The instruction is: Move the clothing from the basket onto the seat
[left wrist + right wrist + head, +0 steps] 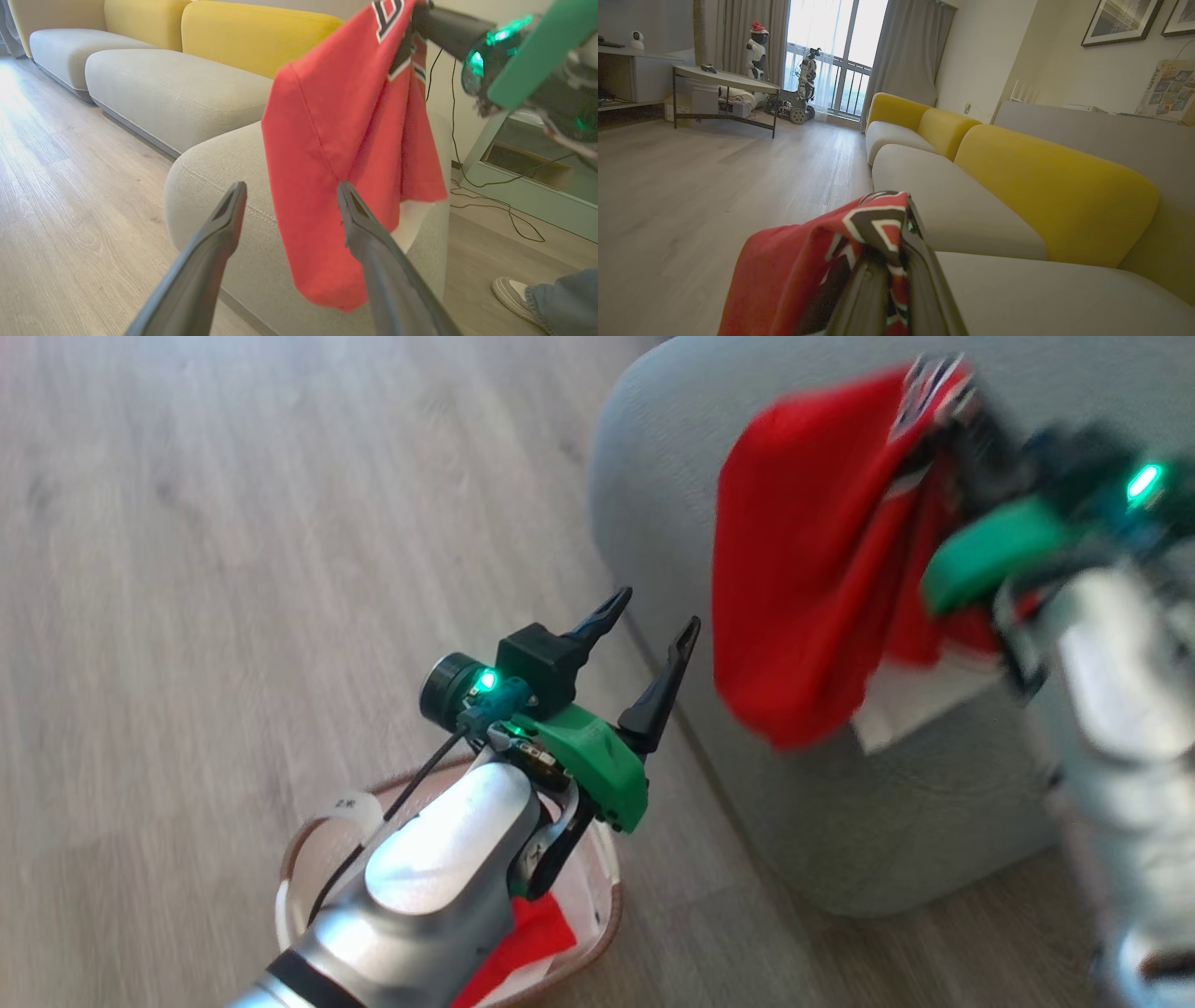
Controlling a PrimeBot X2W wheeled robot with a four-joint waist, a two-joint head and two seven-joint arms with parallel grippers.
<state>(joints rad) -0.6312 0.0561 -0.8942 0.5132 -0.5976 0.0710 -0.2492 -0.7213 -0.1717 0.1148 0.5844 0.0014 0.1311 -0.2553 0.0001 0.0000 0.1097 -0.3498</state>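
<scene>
One garment (pixel 534 930) in basket (pixel 611 917), head view; lettered garment (pixel 803 569) gripped.

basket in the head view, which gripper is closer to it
Left. The left gripper is open just beyond the basket, its forearm crossing over it. The right gripper is up by the seat, shut on a red garment.

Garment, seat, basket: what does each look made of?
Garment: soft matte red cloth, probably a knit; it hangs in loose folds.
Seat: grey upholstery fabric, matte, with a fine weave and stitched seam.
Basket: probably plastic; smooth cream wall, brown rim, though blurred.
</scene>
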